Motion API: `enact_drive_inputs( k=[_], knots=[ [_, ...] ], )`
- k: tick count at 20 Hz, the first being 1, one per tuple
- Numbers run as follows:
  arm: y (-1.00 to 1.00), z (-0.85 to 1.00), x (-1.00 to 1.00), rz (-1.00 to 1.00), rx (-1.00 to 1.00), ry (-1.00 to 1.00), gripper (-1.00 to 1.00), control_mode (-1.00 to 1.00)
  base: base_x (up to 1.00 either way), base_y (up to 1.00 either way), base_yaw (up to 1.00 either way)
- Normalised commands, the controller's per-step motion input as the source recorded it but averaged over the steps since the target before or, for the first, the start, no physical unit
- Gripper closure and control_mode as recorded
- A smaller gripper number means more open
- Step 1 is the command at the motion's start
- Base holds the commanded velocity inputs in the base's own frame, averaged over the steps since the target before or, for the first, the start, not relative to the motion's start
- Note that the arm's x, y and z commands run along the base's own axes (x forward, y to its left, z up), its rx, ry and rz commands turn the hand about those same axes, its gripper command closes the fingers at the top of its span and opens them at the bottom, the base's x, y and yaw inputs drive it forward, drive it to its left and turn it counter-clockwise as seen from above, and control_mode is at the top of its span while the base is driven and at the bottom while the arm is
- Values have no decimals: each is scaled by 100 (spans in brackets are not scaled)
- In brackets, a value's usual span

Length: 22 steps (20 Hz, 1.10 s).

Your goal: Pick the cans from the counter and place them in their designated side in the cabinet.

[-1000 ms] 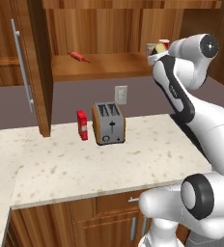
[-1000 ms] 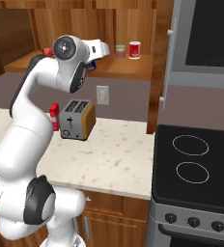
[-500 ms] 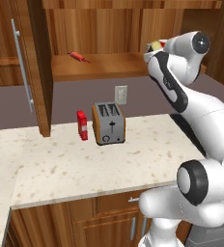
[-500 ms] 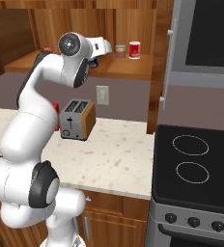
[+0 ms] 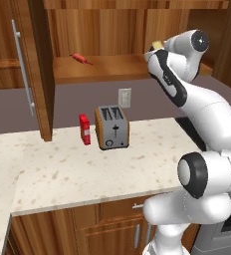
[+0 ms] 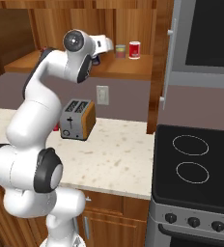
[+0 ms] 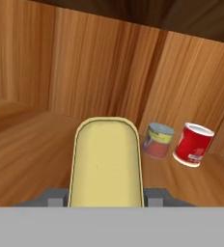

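Cabinet (image 7: 85, 72) warm grained wood; counter (image 5: 87, 169) speckled stone.

The hand (image 6: 97, 57), clamped on the pale-yellow rounded item, has swung leftward along the cabinet shelf (image 6: 128, 71).

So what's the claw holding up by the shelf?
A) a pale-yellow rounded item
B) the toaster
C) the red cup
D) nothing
A: in the hand view, the pale-yellow rounded item sits clamped in the claw, while the red cup stands on the cabinet shelf and the toaster stays on the counter.
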Motion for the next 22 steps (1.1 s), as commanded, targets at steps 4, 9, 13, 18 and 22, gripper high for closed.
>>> enact_drive_inputs(
  k=[4,9,13,18,22],
  knots=[
    [-1,0,27,0,0,3,100,-100,0,0,0],
    [-3,0,30,0,0,3,100,-100,0,0,0],
    [-6,0,33,0,0,3,100,-100,0,0,0],
    [-7,0,33,0,0,3,100,-100,0,0,0],
    [-4,0,31,0,0,3,100,-100,0,0,0]
  ],
)
